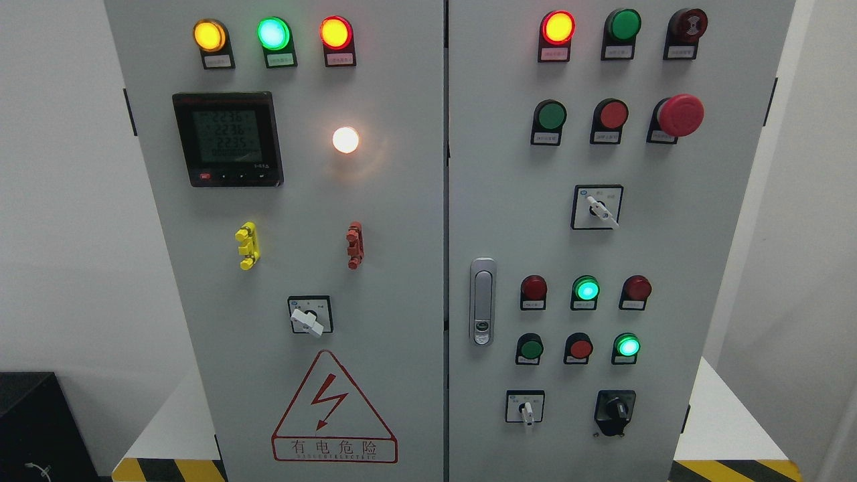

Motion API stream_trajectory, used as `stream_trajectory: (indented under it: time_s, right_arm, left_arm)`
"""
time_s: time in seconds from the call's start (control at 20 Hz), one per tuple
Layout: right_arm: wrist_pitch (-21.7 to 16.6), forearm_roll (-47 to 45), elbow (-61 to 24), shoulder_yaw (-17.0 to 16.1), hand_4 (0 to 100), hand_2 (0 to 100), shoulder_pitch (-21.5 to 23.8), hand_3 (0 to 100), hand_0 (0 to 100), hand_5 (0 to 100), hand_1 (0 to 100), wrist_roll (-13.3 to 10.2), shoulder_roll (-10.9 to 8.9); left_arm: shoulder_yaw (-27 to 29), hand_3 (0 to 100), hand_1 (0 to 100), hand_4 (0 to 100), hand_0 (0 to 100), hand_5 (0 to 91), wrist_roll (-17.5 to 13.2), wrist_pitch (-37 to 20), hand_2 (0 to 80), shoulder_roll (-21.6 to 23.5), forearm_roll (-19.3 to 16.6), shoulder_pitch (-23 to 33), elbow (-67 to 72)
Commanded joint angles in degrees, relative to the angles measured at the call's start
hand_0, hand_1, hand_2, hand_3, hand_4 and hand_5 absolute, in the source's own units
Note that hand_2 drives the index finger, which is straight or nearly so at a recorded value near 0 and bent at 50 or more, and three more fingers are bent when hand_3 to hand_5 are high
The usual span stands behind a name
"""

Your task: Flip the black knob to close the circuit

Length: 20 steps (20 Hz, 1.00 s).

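No hands in view yet — reach not begun. Small black rotary knob low on right grey metal cabinet door, beside white-handled selector switch — next, probably an approach and twist.

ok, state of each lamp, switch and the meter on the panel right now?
Black knob: untouched, no hand on it
Top-left lamps: amber, green, red all lit
White lamp: lit
Meter: display on
Top-right red lamp: lit
Top-right green lamp: unlit
Mushroom button: cannot tell if pressed
Lower green lamps: two lit
Door handle: flush
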Motion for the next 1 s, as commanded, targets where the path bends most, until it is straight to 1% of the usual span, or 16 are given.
stream_trajectory:
  time_s: [0.0, 0.35, 0.45, 0.5, 0.6, 0.85, 0.9, 0.95]
  right_arm:
    - [0.63, 0.55, 2.74, 3.52, 90, 89, -4.22, 100, 0, 90, 7, 0.34, 0.40]
    - [0.63, 1.34, 5.90, 2.82, 90, 89, -8.09, 100, 0, 90, 7, 0.52, -0.39]
    - [0.80, 1.34, 6.61, 2.64, 90, 89, -8.97, 100, 0, 90, 7, 0.52, -1.09]
    - [1.24, 1.34, 6.96, 2.64, 90, 89, -9.41, 100, 0, 90, 8, 0.78, -1.79]
    - [1.86, 1.34, 7.40, 2.64, 90, 89, -10.20, 100, 0, 90, 8, 1.74, -1.98]
    - [1.94, 1.34, 9.33, 2.55, 90, 89, -12.49, 100, 0, 90, 8, 1.92, -2.15]
    - [2.03, 1.34, 9.68, 2.55, 90, 89, -12.84, 100, 0, 90, 9, 1.92, -2.33]
    - [2.29, 1.25, 10.21, 2.55, 90, 89, -12.93, 100, 0, 90, 9, 1.92, -2.94]
  left_arm:
    - [0.00, 0, 56, 0, 12, 0.0, 0.02, 0.01, 0.0, 0.00, 0.00, 1.23, 0.00]
    - [0.00, 0, 56, 0, 12, 0.0, 0.02, 0.01, 0.0, 0.00, 0.00, 1.23, 0.00]
    - [0.00, 0, 56, 0, 12, 0.0, 0.02, 0.01, 0.0, 0.00, 0.00, 1.23, 0.00]
    - [0.00, 0, 56, 0, 12, 0.0, 0.02, 0.01, 0.0, 0.00, 0.00, 1.14, 0.00]
    - [0.00, 0, 56, 0, 12, 0.0, 0.02, 0.01, 0.0, 0.00, 0.00, 1.14, 0.00]
    - [0.00, 0, 56, 0, 12, 0.0, 0.02, 0.01, 0.0, 0.00, 0.00, 1.23, -0.08]
    - [0.00, 0, 56, 0, 12, 0.0, 0.02, 0.01, 0.0, 0.00, 0.00, 1.23, 0.00]
    - [0.00, 0, 56, 0, 12, 0.0, 0.02, 0.01, 0.0, 0.00, 0.00, 1.23, 0.00]
